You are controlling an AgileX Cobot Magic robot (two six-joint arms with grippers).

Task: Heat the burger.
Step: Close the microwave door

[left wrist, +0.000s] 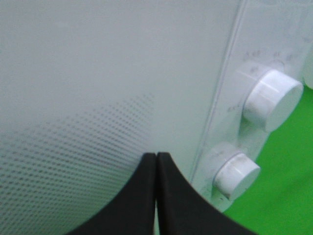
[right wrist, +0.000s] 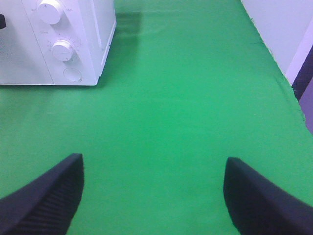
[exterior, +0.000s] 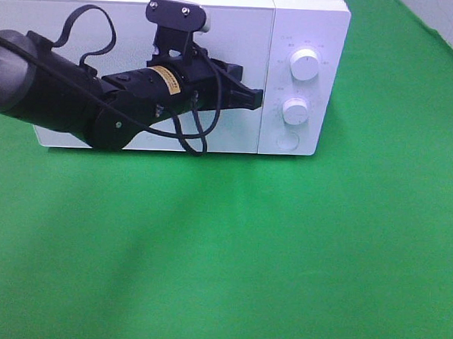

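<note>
The left gripper, jaws pressed shut on nothing, sat close against the closed door of a white microwave, just beside the lower dial. The burger showed in no view, perhaps behind that door. Turning the dial well would mean opening, then closing squarely around it. The right gripper hung wide open over green cloth.
</note>
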